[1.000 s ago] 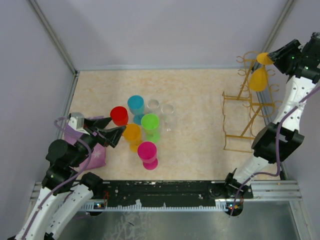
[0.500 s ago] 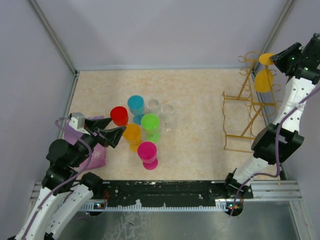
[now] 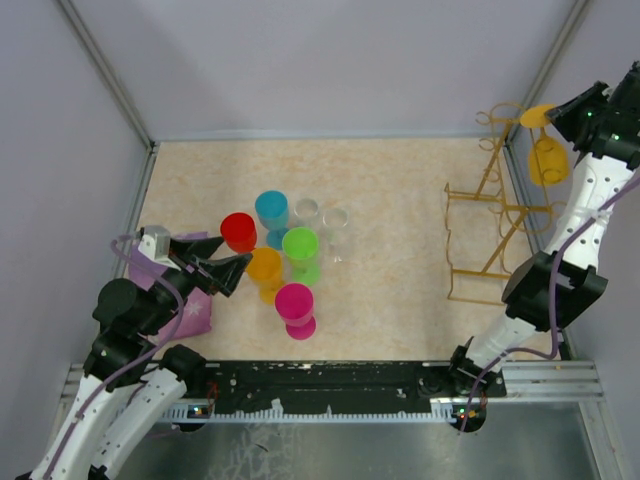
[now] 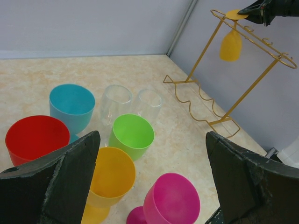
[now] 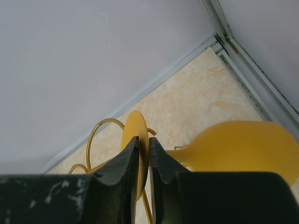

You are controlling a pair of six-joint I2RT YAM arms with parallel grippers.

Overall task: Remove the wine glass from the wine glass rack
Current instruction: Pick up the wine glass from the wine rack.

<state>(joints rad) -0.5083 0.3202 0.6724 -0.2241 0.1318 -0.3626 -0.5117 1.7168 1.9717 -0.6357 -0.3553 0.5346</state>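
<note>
Far right corner of the bench.

- The right gripper [image 5: 142, 154] is up at the top of the rack [image 4: 203, 49]. Its fingers [image 5: 117, 177] are pinched on the flat foot of the yellow wine glass [image 3: 548, 160].
- The glass hangs bowl down from that foot, on the side of the rack nearest the right wall [image 3: 620, 330].
- Progress, as I judge it: the grip is made but the lift-off is not finished. In the right wrist view a gold loop of the rail sits just behind the foot. I cannot tell whether the foot is free of it.
- What is left: draw the foot out past the looped end, then carry the glass away.
- The left gripper [image 3: 235, 252] is held high at the left edge, fingers spread wide and holding nothing. It sits beside the cluster of coloured cups [image 3: 300, 243].

Room:
- The right wall is close to the bowl and the far wall is close behind it, so there is little slack there.
- There is open bench [image 3: 400, 180] between the rack and the cups, which looks the safer way out.
</note>
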